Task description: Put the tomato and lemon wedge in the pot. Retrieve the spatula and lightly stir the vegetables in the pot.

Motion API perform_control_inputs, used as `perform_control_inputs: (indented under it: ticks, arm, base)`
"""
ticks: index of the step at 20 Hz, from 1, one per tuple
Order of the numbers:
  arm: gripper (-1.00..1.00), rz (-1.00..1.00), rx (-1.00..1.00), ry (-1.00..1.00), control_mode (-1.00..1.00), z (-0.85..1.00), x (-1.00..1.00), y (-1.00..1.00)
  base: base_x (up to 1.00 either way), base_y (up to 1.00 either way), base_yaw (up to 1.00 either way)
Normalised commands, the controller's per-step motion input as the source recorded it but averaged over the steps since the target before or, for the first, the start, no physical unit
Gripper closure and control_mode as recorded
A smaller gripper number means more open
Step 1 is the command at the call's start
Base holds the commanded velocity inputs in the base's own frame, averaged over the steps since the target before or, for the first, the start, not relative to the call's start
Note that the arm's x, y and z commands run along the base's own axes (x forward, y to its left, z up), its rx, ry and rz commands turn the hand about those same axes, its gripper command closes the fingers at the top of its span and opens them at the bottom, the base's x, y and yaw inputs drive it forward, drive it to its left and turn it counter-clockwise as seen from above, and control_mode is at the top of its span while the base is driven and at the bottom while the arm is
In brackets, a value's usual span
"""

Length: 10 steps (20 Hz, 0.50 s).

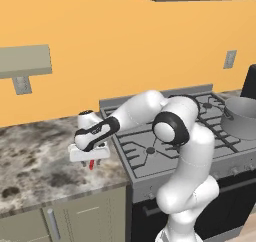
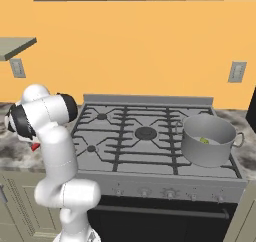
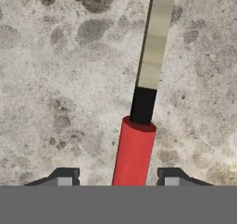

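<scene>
Over the speckled stone desk [image 3: 55, 79], left of the stove, the jaws sit spread wide on both sides of the slim spatula's red handle [image 3: 133, 153]. It looks light and stiff, so the round handle is the best place to pinch.

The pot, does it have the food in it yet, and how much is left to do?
A yellow-green lemon piece lies inside the pot on the stove; the tomato can't be made out from here. Now the end effector is down over the counter, the spatula's red handle between its fingertips, which stand apart from it. Lifting it, carrying it over and stirring are left.
</scene>
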Motion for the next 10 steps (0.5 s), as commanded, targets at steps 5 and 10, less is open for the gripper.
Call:
perform_control_inputs:
  ticks: [5, 10]
  arm:
    - [1.00, 0.00, 0.00, 0.00, -1.00, 0.00, 0.00, 0.00]
    - [1.00, 0.01, 0.07, -0.13, -1.00, 0.64, -0.71, -0.41]
  base:
    - [0.00, 0.00, 0.00]
    - [0.00, 0.00, 0.00]
